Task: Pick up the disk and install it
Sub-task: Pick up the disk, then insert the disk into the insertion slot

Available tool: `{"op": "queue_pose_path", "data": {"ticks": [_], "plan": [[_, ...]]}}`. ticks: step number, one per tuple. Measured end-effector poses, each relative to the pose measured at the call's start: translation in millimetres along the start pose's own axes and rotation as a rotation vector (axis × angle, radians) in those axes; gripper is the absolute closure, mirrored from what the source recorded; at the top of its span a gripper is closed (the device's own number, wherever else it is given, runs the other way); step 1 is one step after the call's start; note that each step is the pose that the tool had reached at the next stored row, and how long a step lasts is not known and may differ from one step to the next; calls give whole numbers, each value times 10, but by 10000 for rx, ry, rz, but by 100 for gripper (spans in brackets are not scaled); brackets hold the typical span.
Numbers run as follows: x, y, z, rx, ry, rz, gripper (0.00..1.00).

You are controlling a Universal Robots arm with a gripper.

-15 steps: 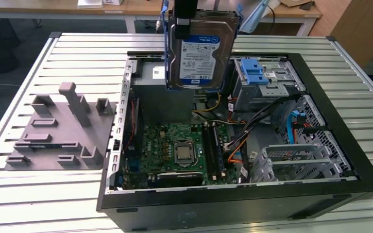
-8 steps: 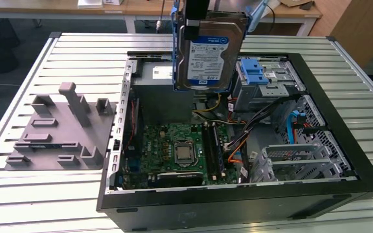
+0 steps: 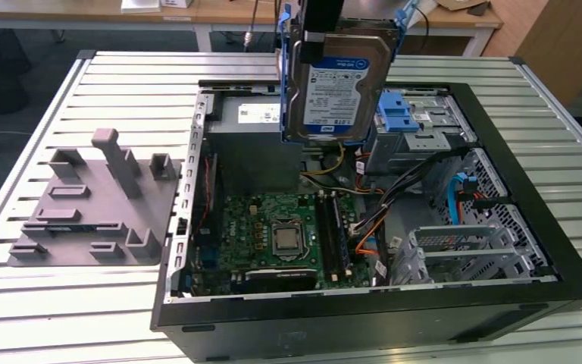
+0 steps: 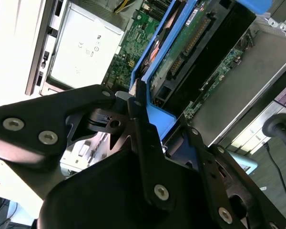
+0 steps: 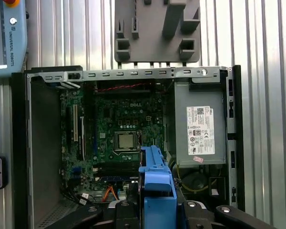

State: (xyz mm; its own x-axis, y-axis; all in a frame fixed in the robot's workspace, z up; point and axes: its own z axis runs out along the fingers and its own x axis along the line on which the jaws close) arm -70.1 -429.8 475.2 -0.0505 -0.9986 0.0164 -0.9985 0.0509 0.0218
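Note:
In the exterior view the disk [image 3: 336, 87], a silver hard drive with a white-and-blue label and a blue carrier frame, hangs upright above the back of the open computer case [image 3: 372, 318]. My gripper [image 3: 323, 32] is shut on the disk's top edge. The second wrist view shows the black fingers [image 4: 139, 125] clamped on the blue frame [image 4: 158, 120], with the disk's circuit-board side [image 4: 205, 43] beyond them. Seen from the first wrist view, the blue frame [image 5: 156, 186] sits between the gripper's links [image 5: 157, 212], over the motherboard.
Inside the case lie the motherboard [image 3: 281, 235], a grey power supply [image 3: 255, 121], a drive bay with a blue latch [image 3: 409, 114] and a metal drive cage [image 3: 463, 246]. A grey fixture plate [image 3: 89, 205] rests on the slatted table [image 3: 109, 76] at the exterior view's left.

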Motion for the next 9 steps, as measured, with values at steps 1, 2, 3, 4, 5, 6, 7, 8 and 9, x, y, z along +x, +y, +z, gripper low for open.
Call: {"op": "queue_pose_path", "data": {"ticks": [1, 2, 3, 4, 5, 6, 7, 8, 9], "plan": [[0, 0, 0, 0, 0, 1, 64], [0, -6, 0, 0, -1, 0, 64], [-1, -12, 0, 0, -1, 0, 64], [-1, -12, 0, 0, -1, 0, 64], [1, -12, 0, 0, -1, 0, 64], [5, -13, 0, 0, 0, -1, 64], [10, -13, 0, 0, -1, -1, 64], [17, -13, 0, 1, -1, -1, 64], [24, -13, 0, 0, -1, 0, 64]]}}
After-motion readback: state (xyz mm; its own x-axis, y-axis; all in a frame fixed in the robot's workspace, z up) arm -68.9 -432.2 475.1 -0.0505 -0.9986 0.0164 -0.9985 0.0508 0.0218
